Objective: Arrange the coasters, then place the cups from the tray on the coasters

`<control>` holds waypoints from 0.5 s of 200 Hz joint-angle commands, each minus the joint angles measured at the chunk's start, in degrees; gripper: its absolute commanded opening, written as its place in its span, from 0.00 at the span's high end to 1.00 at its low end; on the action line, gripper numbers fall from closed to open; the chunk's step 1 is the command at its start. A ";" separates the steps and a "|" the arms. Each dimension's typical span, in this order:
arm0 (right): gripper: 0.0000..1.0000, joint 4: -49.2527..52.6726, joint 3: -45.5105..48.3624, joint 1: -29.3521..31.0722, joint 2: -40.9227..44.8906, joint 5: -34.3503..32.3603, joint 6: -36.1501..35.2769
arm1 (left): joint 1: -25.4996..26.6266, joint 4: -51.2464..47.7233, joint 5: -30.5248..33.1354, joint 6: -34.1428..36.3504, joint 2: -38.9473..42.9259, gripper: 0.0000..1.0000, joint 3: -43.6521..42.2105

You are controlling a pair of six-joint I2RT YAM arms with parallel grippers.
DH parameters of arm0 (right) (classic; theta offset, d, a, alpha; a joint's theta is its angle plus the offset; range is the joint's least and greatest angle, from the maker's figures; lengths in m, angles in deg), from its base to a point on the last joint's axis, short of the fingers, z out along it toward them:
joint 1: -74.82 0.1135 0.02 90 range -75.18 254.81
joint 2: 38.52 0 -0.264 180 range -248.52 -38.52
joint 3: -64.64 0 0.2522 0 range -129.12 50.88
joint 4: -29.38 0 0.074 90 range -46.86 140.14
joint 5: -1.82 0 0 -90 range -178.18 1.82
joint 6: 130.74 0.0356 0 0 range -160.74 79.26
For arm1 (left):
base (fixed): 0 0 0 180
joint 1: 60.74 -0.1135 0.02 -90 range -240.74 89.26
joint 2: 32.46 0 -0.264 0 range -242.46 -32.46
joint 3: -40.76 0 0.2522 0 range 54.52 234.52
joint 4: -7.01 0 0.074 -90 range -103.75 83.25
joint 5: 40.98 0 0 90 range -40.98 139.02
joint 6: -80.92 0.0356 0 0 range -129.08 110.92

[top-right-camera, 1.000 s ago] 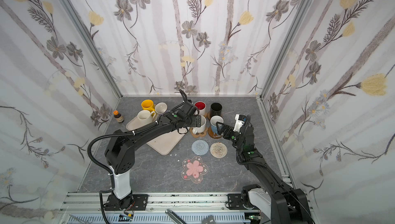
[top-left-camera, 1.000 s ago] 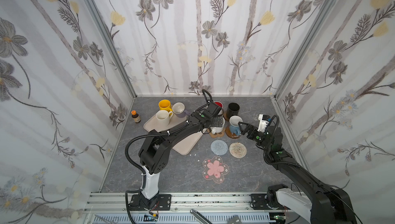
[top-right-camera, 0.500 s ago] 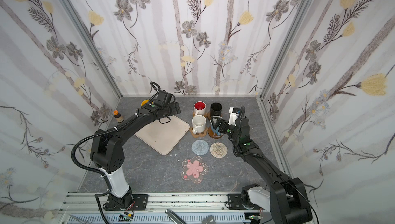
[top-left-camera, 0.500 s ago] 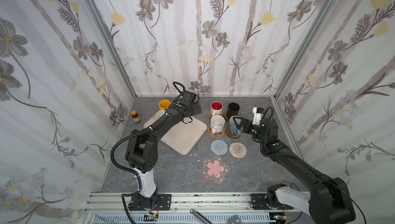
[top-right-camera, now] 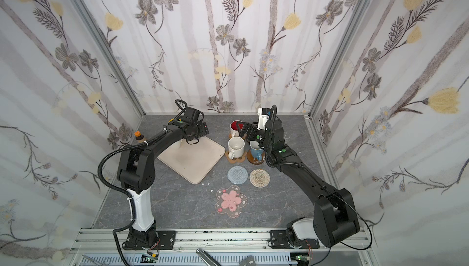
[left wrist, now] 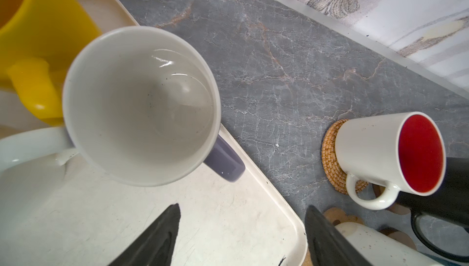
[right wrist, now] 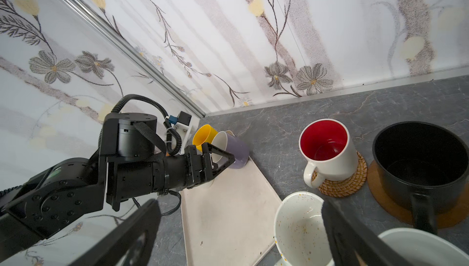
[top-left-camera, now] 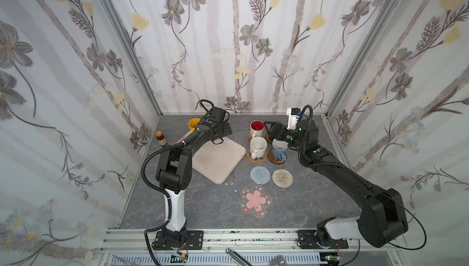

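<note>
Nearest you, the pink blossom coaster [top-left-camera: 255,200] lay bare. Farther back, your left gripper [left wrist: 242,207] hung jaws apart, empty, short of the lavender-grey mug [left wrist: 142,104] on the far corner of the tray [left wrist: 228,226]. Straddling its wall clear of the yellow mug [left wrist: 38,23] looked wisest.

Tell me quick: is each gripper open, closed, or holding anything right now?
Left gripper: open, holding nothing, facing the lavender mug.
Right gripper: open, holding nothing.
</note>
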 commanded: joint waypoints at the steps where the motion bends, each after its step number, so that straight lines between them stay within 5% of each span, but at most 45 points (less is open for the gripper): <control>1: 0.00 -1.40 -1.41 0.13 -1.35 -0.22 -0.09 | -0.23 -0.68 1.11 -1.73 -1.51 0.21 1.53; 100: 0.00 -6.05 -1.51 -0.09 -5.25 2.91 0.84 | -0.23 -4.16 4.52 -4.57 -7.11 0.24 6.48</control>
